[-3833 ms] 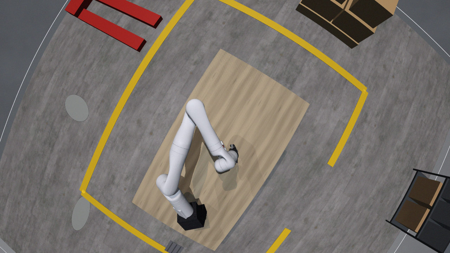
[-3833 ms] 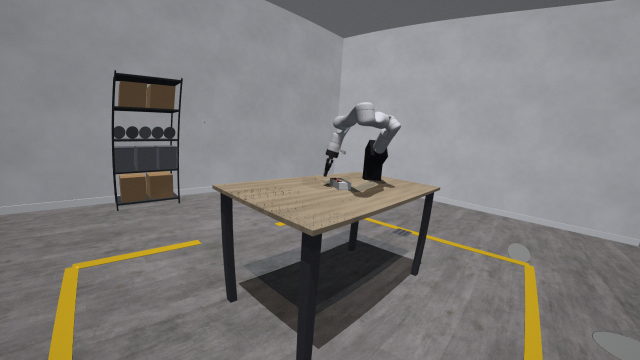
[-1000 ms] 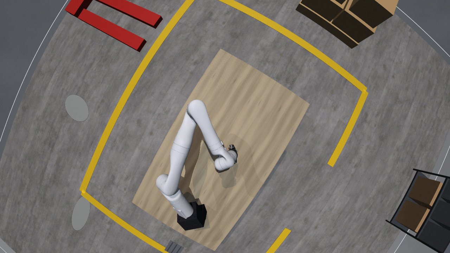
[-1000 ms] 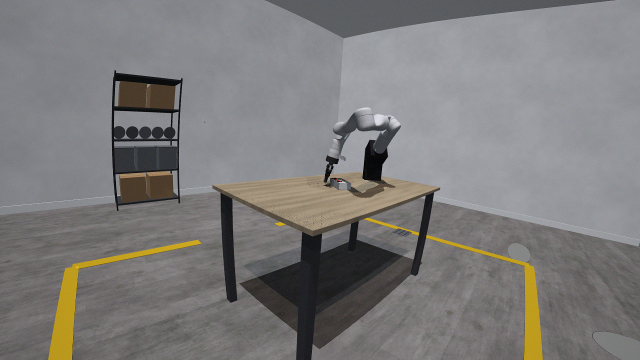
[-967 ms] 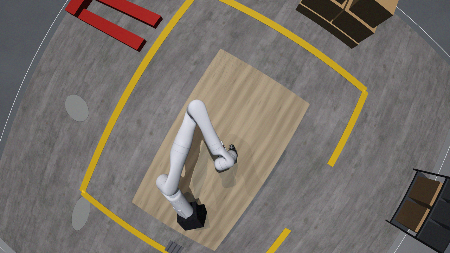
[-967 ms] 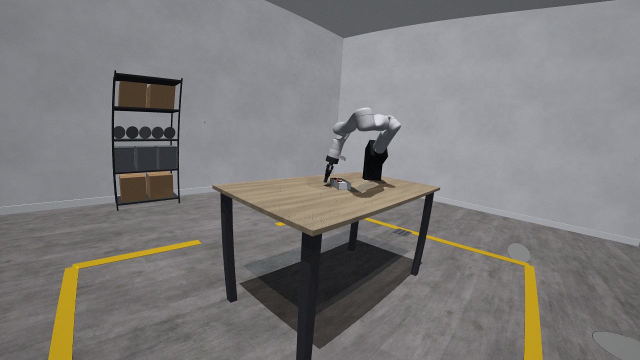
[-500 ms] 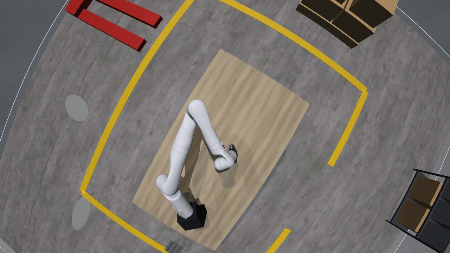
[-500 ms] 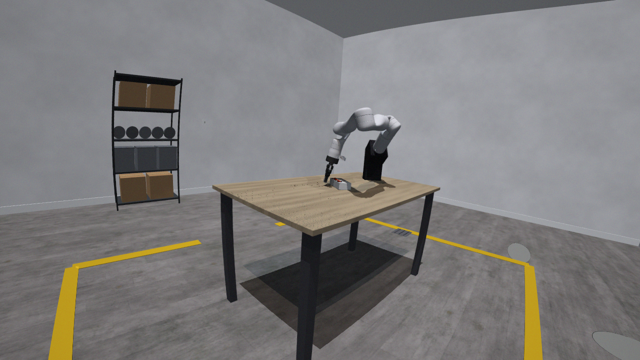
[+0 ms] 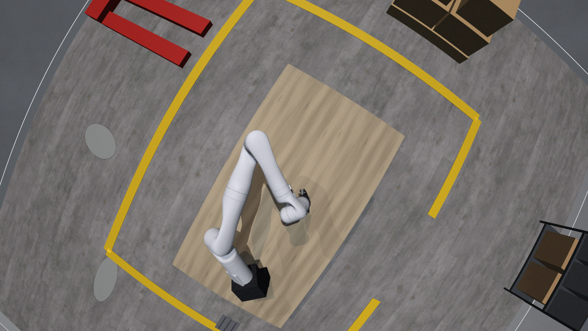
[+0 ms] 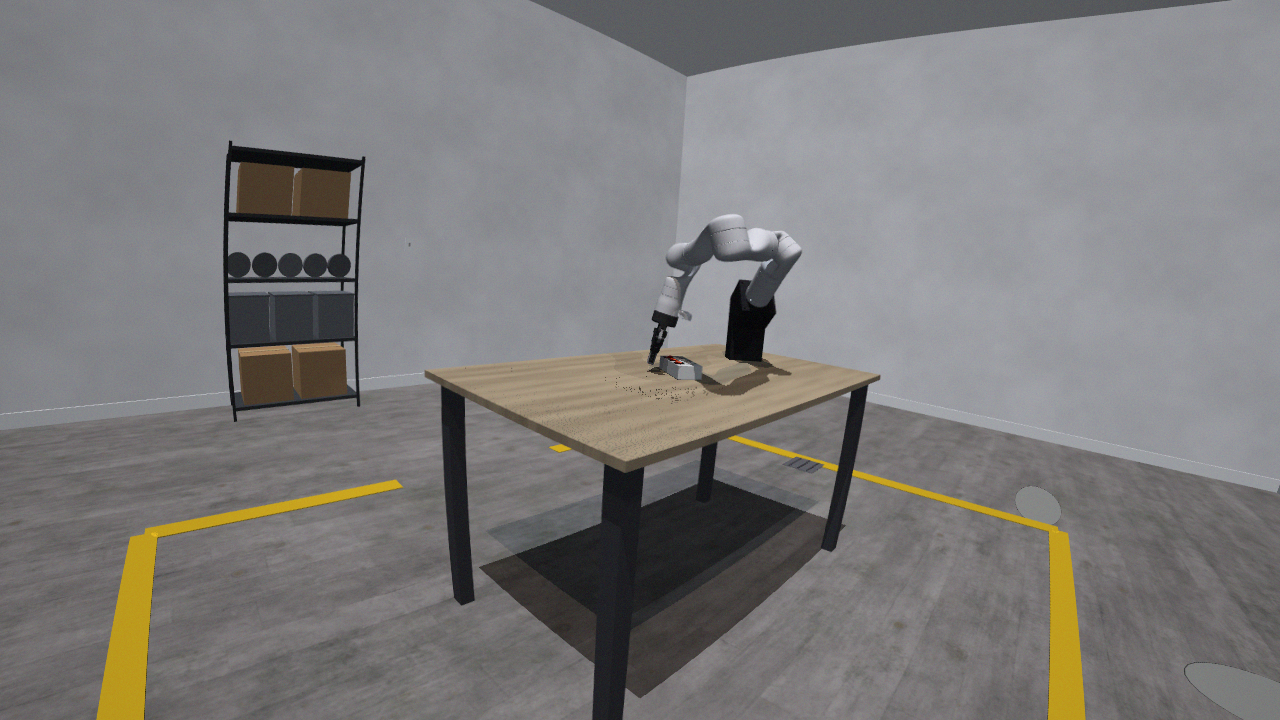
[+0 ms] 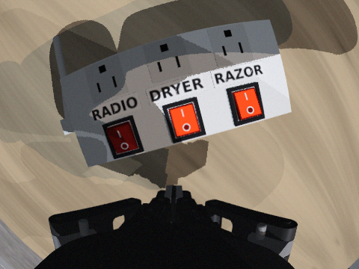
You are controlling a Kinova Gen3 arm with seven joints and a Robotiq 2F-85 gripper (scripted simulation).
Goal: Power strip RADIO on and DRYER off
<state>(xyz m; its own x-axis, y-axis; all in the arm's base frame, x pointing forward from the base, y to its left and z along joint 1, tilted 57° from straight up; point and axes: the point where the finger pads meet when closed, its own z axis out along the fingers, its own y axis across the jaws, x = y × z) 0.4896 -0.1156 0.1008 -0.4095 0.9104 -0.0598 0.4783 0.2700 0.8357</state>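
Observation:
A grey-white power strip (image 11: 172,92) lies flat on the wooden table, right way up; it also shows in the exterior view (image 10: 680,366). It has three red rocker switches. The RADIO switch (image 11: 122,139) is dark. The DRYER switch (image 11: 184,119) and the RAZOR switch (image 11: 245,104) are bright orange-red. My gripper (image 11: 173,195) is shut and empty, its tip just off the strip's near edge, between the RADIO and DRYER switches. In the exterior view the gripper (image 10: 655,351) points down beside the strip. In the top view the arm hides the strip, and the gripper (image 9: 303,193) shows over the table's middle.
The arm's black base (image 9: 251,283) stands near the middle of one short end of the table. A shelf rack with boxes (image 10: 290,279) stands by the wall, far from the table. Yellow floor lines (image 9: 160,127) ring the table.

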